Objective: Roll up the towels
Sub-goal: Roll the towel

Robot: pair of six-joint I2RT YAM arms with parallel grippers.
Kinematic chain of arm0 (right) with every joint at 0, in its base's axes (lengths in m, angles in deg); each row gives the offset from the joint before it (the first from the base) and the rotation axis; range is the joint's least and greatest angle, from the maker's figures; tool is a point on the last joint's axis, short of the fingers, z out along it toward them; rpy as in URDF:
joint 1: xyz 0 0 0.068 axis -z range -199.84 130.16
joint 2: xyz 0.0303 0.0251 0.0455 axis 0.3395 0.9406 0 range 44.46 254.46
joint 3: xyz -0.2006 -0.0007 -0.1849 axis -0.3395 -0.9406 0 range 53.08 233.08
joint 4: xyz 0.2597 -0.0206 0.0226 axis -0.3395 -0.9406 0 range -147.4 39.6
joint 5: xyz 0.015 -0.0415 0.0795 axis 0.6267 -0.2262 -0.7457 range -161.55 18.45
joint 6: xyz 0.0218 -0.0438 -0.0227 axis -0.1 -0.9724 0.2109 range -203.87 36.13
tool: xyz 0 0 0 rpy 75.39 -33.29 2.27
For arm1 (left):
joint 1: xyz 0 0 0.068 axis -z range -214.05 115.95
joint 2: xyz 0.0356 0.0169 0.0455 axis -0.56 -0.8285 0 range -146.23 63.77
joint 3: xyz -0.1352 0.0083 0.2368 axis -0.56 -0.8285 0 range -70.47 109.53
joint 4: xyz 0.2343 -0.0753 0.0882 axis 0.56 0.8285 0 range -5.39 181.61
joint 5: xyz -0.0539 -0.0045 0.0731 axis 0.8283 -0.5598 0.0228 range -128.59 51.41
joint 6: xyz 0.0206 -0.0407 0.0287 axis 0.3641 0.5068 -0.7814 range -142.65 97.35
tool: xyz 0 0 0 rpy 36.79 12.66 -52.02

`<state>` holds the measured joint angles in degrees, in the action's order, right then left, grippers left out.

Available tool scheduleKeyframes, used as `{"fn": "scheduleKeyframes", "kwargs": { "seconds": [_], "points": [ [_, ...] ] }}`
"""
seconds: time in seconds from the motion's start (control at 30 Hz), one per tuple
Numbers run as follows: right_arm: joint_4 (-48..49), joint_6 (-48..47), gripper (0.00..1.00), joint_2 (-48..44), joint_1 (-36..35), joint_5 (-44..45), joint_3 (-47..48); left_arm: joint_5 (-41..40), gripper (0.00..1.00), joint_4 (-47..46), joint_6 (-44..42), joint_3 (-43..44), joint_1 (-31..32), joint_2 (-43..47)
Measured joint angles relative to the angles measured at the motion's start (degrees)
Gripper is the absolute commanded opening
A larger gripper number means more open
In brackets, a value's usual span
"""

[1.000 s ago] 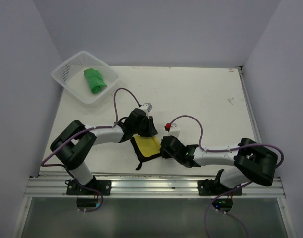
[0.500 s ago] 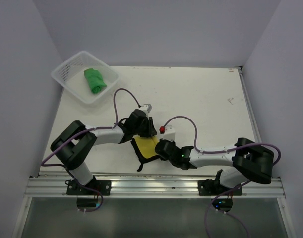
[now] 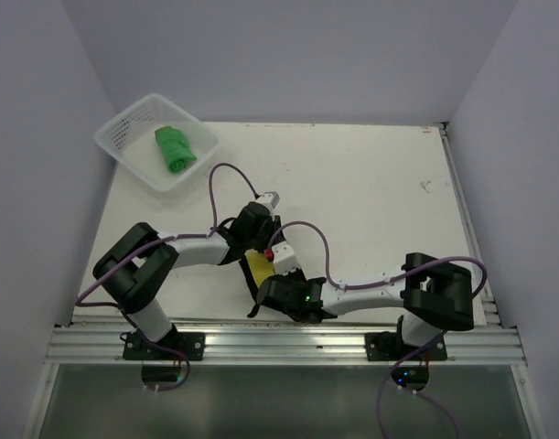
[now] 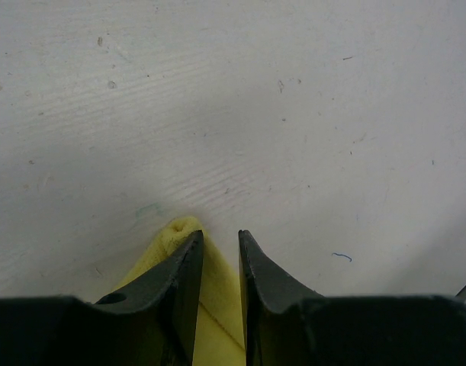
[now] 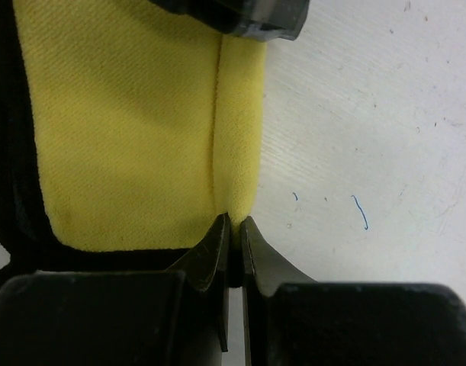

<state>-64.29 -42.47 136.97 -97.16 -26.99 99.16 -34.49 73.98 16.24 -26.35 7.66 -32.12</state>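
The yellow towel with its black reverse lies at the table's near middle, mostly covered by both grippers. My left gripper is part open at the far corner of its folded edge. My right gripper is shut on the near end of the same folded strip. The flat yellow face lies to the strip's left, with a black border. The left gripper's body shows at the strip's far end. The bright green towel lies rolled in the basket.
The white mesh basket stands at the table's far left corner. The right arm's purple cable loops above the table beside the grippers. Bare white table stretches right and to the back.
My right gripper has moved left across the towel toward the left gripper. Less of the yellow face shows. The left gripper has stayed in place.
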Motion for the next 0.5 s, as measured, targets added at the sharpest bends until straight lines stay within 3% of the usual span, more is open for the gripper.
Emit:
{"fn": "scheduleKeyframes", "kwargs": {
  "seconds": [0.27,0.5],
  "points": [
    [-8.44,-1.84,0.0,7.39,-2.95,4.0,8.33,-1.07,0.3,0.46,-0.02,-0.59,-0.07,1.01],
    [-9.64,-1.84,0.0,8.48,-3.1,4.33,8.76,-2.29,0.31,2.51,-0.66,-1.22,-1.55,5.77]
  ]
}}
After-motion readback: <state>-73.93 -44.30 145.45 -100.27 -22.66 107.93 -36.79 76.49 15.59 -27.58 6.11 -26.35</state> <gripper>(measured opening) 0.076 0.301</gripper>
